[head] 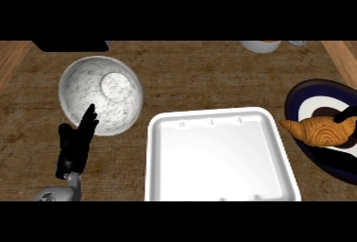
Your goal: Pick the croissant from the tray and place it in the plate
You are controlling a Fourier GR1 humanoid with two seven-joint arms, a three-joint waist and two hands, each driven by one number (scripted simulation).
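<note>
**Croissant over the plate, tray bare**

A brown, mottled counter (209, 75) is filling the view, with paler wood strips running along both side edges. A black object (70, 46) is sitting at the far left corner, and a pale cup-like thing (268, 46) is peeking in at the top.

At the left, the left hand (75, 142) is resting with its fingers straight and pressed together, pointing up over the near rim of a speckled white bowl (87, 80); it is holding nothing.

In the middle, the white tray (157, 156) is lying with nothing in it.

At the right, the croissant (322, 130) is lying over the left part of the dark blue plate (301, 94); whether it is resting on it or hanging just above cannot be told. The right hand (346, 112) is showing only as a black sliver at the edge, touching the croissant's top; whether it is clasping it cannot be told.

Judging from this, the placing step is under way. The next move is likely calling for the croissant to settle inside the plate's rim, then for the right hand to let go and lift clear without dragging it.
</note>
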